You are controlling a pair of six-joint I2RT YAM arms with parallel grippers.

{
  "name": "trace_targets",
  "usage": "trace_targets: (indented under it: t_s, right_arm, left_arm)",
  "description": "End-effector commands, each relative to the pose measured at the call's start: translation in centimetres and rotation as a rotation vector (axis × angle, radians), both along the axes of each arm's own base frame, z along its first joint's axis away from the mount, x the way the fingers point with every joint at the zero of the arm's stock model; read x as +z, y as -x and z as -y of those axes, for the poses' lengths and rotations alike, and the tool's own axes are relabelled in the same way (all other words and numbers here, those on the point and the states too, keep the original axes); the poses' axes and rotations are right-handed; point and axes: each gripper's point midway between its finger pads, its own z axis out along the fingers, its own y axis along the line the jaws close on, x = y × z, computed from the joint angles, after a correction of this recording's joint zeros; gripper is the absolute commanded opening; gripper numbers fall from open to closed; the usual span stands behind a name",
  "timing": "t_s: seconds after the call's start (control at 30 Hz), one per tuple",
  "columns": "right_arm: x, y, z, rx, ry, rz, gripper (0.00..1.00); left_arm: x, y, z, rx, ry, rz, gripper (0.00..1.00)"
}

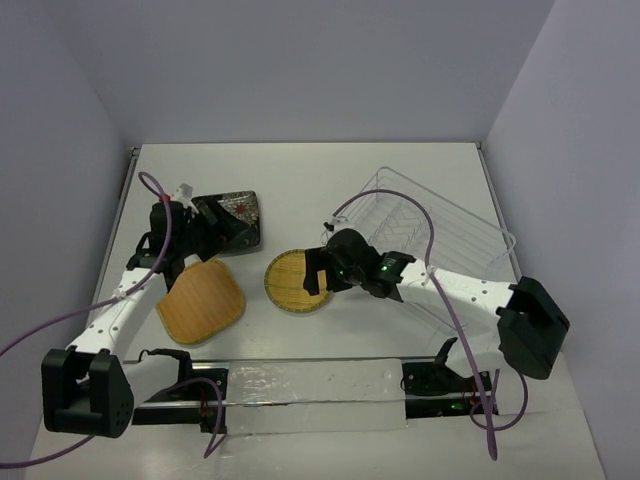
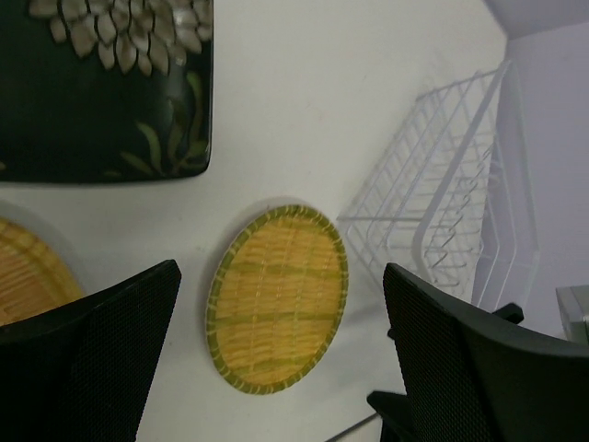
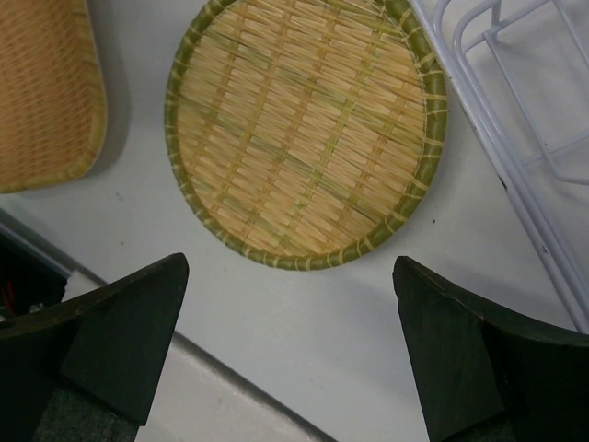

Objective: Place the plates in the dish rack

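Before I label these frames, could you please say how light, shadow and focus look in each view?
Top external: even light, faint shadows. Left wrist: the white dish rack fades into the pale table, the fingers dark. Right wrist: the woven bamboo plate is in crisp focus.

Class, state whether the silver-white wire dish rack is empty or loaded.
Empty. Only bare wires show inside the dish rack; the round woven bamboo plate lies outside it.

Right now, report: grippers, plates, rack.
Left gripper, right gripper open, empty. Black plate, bamboo plate, tan plate flat on table; dish rack holds none. Nothing in the way.
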Motion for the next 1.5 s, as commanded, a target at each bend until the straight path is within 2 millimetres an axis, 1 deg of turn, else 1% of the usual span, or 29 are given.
trace_targets:
  t_s: [0.0, 0.03, 0.1, 0.17, 0.33, 0.37, 0.57, 0.67, 0.8, 0.83, 0.97, 1.07, 1.13, 1.2, 1.3, 1.37, 1.43, 1.47]
  right_arm:
    - [-1.8, -2.0, -1.0, -0.100, -0.015, 0.030, 1.00]
    - [-2.1, -2.2, -1.0, -0.120, -0.015, 0.028, 1.00]
    - [-3.5, -2.8, -1.1, -0.162, 0.007, 0.012, 1.00]
    - [-4.0, -3.2, -0.9, -0.200, 0.018, 0.006, 1.00]
    - [-4.7, -3.4, 0.8, -0.295, 0.007, -0.018, 0.99]
    - [-5.2, -3.2, 1.1, -0.302, 0.007, -0.037, 0.98]
    - [-6.9, -2.5, 1.6, -0.318, 0.026, -0.086, 0.96]
    - [-7.7, -2.0, 1.2, -0.299, 0.032, -0.110, 0.94]
    - [-8.0, -1.7, 0.3, -0.273, 0.039, -0.113, 0.88]
    - [-8.1, -1.7, -0.1, -0.264, 0.043, -0.113, 0.84]
    - [-8.8, -1.7, -0.5, -0.269, 0.053, -0.130, 0.72]
    - [-8.9, -1.8, -0.6, -0.273, 0.053, -0.135, 0.59]
    - [-9.1, -1.7, -0.5, -0.283, 0.055, -0.138, 0.45]
    - [-9.1, -1.7, -0.4, -0.297, 0.053, -0.139, 0.36]
    - [-9.1, -1.8, 0.1, -0.334, 0.052, -0.132, 0.26]
    - [-8.7, -2.0, 0.3, -0.345, 0.046, -0.119, 0.16]
    - [-8.1, -2.3, 0.3, -0.346, 0.036, -0.101, 0.03]
    - [-7.4, -2.5, 0.2, -0.340, 0.028, -0.082, 0.00]
  left_arm:
    - [-1.3, 0.6, 1.6, -0.053, 0.019, -0.031, 0.99]
    - [-1.7, 0.8, 1.8, -0.058, 0.018, -0.039, 0.99]
    - [-2.8, 1.2, 2.2, -0.068, 0.020, -0.062, 0.99]
    - [-3.4, 1.3, 2.4, -0.074, 0.027, -0.067, 0.99]
    - [-4.5, 1.8, 2.9, -0.094, 0.028, -0.079, 0.99]
    - [-4.6, 1.8, 3.0, -0.095, 0.024, -0.082, 0.99]
    - [-5.0, 2.1, 3.3, -0.104, 0.013, -0.089, 0.99]
    - [-4.9, 2.3, 3.7, -0.112, 0.009, -0.091, 0.99]
    - [-4.6, 2.5, 3.8, -0.107, -0.003, -0.086, 0.99]
    - [-4.6, 2.6, 3.8, -0.106, -0.009, -0.085, 0.99]
    - [-4.5, 3.1, 3.6, -0.098, -0.022, -0.082, 0.99]
    - [-4.2, 3.4, 3.4, -0.087, -0.028, -0.068, 0.99]
    - [-4.2, 3.7, 3.1, -0.078, -0.036, -0.066, 0.99]
    - [-4.1, 3.9, 2.9, -0.071, -0.043, -0.067, 0.99]
    - [-3.8, 4.0, 2.8, -0.064, -0.041, -0.060, 0.99]
    - [-3.8, 4.1, 2.8, -0.061, -0.041, -0.060, 0.99]
    - [-3.6, 4.1, 2.7, -0.058, -0.039, -0.055, 0.99]
    - [-3.4, 4.1, 2.7, -0.057, -0.038, -0.051, 0.99]
